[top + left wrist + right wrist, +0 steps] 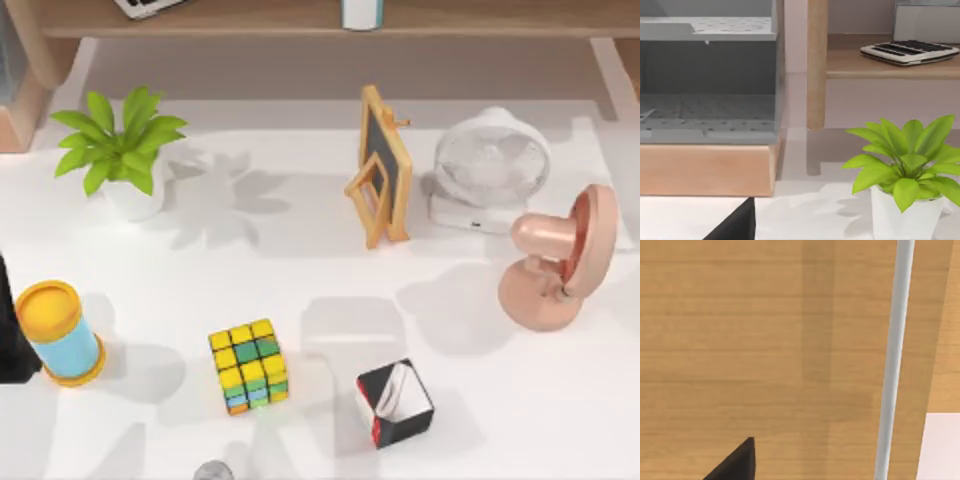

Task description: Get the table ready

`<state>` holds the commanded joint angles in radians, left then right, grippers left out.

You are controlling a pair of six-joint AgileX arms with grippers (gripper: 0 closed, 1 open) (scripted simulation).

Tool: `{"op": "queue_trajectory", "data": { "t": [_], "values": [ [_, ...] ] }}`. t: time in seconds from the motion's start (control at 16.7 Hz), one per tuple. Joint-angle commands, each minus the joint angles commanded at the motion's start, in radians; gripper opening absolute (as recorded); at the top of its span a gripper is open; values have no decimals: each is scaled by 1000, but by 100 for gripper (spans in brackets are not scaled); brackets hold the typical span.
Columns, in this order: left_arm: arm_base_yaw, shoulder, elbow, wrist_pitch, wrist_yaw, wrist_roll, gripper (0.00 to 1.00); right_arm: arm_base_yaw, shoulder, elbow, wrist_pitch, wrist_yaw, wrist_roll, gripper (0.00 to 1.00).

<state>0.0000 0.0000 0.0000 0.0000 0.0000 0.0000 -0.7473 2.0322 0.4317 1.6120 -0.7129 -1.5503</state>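
You see the table (300, 270) spread across the whole top view, with a wooden shelf (250, 18) along its far edge. Take the puzzle cube (249, 366) as your landmark, near the front middle of the table.

Left of the cube stands a blue cylinder with yellow ends (58, 332). A dark part of the left arm (14, 335) shows at the table's left edge, just beside that cylinder; you cannot tell how its fingers are set. The left wrist camera looks level toward the back, past the potted plant (905, 175) to a gray bin (707, 75) and a calculator (910, 51) on the shelf.

Behind and left of the cube sits the plant. Right of the cube lies a black, white and red box (395, 403). Behind and right stand a small framed chalkboard (382, 165), a white fan (487, 168) and a pink fan (558, 262).

The right wrist camera faces wood paneling (765, 340); you cannot tell the right gripper's finger setting.
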Motion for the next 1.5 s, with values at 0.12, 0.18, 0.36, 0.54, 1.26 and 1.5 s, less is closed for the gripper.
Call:
{"op": "queue_trajectory", "data": {
  "t": [0.12, 0.18, 0.36, 0.54, 1.26, 1.5],
  "values": [
    [0, 0, 0, 0, 0, 0, 100, 11, 5, 15, -9, 10, -1, 100],
    [0, 0, 0, 0, 0, 0, 100, 23, 11, 32, -20, 22, -1, 100],
    [0, 0, 0, 0, 0, 0, 100, 56, 27, 78, -51, 55, -2, 100],
    [0, 0, 0, 0, 0, 0, 100, 58, 29, 81, -53, 58, -2, 100],
    [0, 0, 0, 0, 0, 0, 100, 58, 29, 81, -53, 58, -2, 17],
    [0, 0, 0, 0, 0, 0, 100, 58, 29, 81, -53, 58, -2, 0]
  ]
}}
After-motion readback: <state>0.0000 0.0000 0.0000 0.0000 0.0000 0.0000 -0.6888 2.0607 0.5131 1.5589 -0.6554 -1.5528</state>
